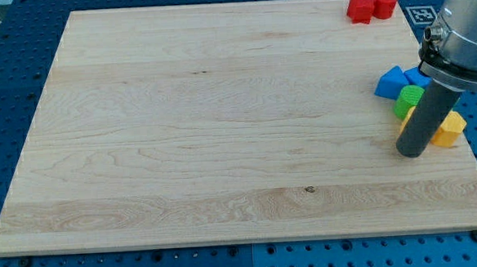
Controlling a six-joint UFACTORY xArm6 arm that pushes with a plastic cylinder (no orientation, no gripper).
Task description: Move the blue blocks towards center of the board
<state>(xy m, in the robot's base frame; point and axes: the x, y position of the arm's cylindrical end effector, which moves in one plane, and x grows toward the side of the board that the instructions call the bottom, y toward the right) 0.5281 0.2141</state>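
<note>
Two blue blocks sit at the view's right edge of the wooden board: a blue wedge-like block and a second blue block partly hidden behind the arm. Just below them is a green block, then a yellow block partly hidden by the rod. My tip rests on the board below the green block, at the left of the yellow block, a short way below the blue blocks.
Two red blocks sit together at the view's top right corner. The arm's grey body overhangs the board's right edge. Blue perforated table surrounds the board.
</note>
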